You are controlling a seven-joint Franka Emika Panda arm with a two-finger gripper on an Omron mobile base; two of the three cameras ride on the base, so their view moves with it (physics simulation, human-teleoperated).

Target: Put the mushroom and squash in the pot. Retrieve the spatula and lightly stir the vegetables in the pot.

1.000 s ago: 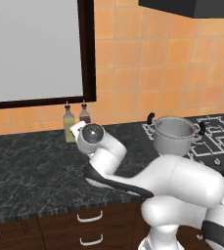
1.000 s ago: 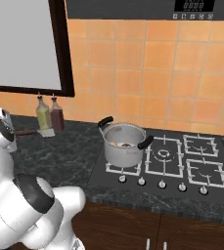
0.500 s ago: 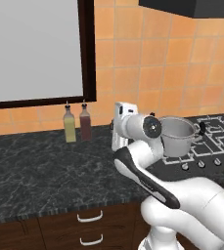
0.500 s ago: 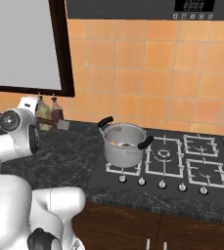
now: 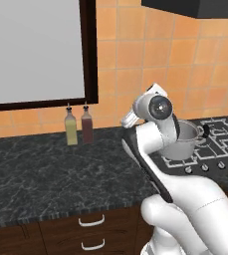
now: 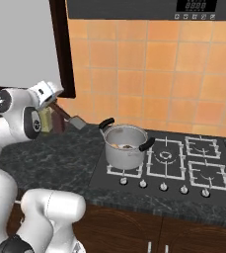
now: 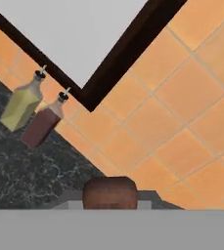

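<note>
The spatula [image 6: 68, 116] is clamped in the end effector [image 6: 55, 105], held up in the air left of the pot [image 6: 126, 147], its wooden handle running down to the grey blade, which points toward the pot without touching it. The pot stands on the stove's [image 6: 183, 165] near left burner with pale and dark pieces inside. Two bottles [image 5: 78, 126] stand on the table [image 5: 46, 169] against the tiled wall [image 6: 154, 74].
</note>
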